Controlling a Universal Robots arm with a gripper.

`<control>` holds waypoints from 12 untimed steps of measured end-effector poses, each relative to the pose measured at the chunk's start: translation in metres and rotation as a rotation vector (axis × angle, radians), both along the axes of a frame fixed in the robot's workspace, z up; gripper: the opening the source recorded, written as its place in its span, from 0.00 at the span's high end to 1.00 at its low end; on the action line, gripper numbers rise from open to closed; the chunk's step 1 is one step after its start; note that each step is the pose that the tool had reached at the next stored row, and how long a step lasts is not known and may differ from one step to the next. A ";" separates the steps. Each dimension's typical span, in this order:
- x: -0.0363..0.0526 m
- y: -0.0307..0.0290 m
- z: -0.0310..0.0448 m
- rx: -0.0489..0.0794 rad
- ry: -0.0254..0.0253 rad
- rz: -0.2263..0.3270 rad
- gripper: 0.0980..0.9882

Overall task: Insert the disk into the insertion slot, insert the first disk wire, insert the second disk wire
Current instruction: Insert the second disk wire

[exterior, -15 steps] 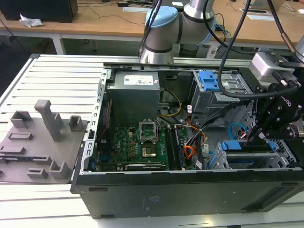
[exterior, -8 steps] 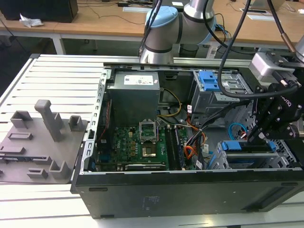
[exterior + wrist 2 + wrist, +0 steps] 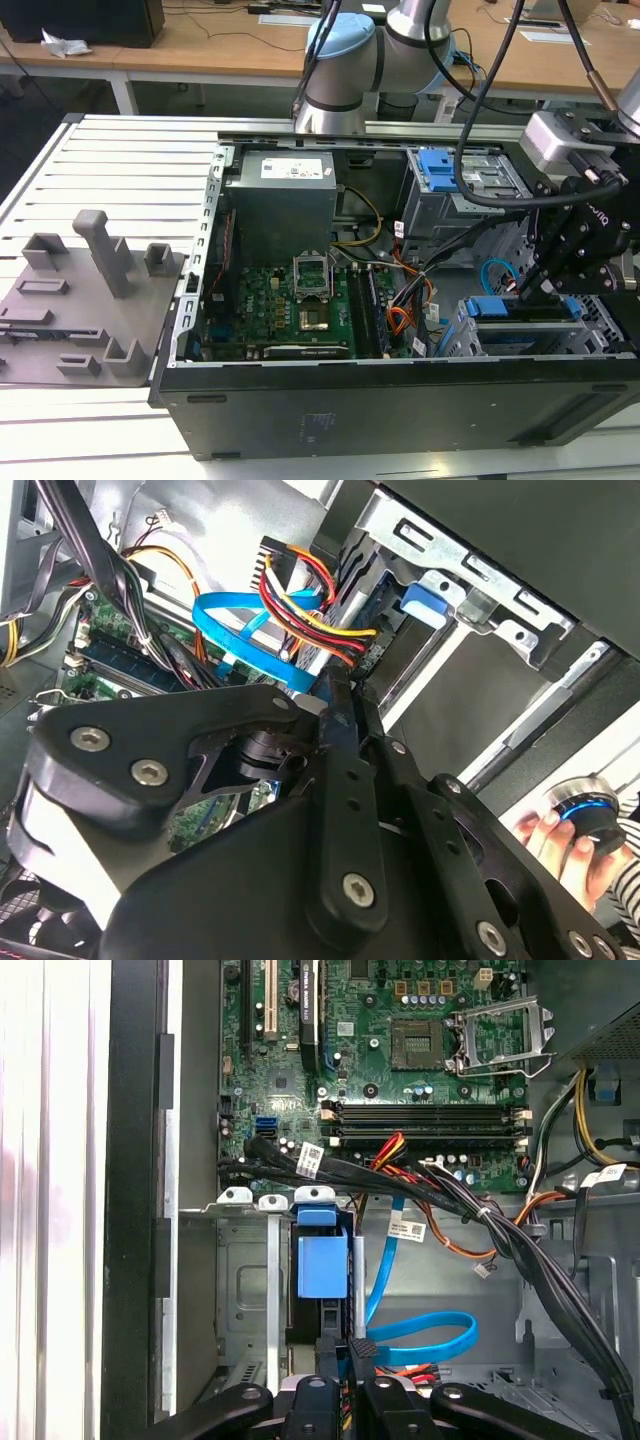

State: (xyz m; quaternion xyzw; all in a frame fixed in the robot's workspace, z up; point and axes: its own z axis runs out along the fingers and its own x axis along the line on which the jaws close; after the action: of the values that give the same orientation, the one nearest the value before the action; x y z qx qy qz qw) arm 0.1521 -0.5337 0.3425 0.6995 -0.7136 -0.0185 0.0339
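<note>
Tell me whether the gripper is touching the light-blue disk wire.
Cannot tell. In the first wrist view the gripper sits right beside the light-blue disk wire, but no plain contact or gap shows. In the second wrist view the fingers overlap the wire's loop.

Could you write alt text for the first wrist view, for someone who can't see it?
A black robot gripper reaches into an open computer case beside a thin flat light-blue looping cable. A bright blue plastic disk carrier sits in a light-grey sheet-metal drive cage, below a green motherboard.
</note>
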 end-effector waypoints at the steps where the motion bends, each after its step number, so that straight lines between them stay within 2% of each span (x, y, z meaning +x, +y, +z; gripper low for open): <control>1: 0.0005 0.0000 0.0000 0.000 0.0001 0.001 0.93; 5: 0.0008 0.0000 0.0037 0.000 0.0000 0.002 0.93; 12: 0.0027 -0.0001 0.0023 0.000 0.0036 0.005 0.93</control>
State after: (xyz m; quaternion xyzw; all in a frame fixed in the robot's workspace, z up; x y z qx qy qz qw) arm 0.1548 -0.5338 0.3448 0.7012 -0.7118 -0.0197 0.0351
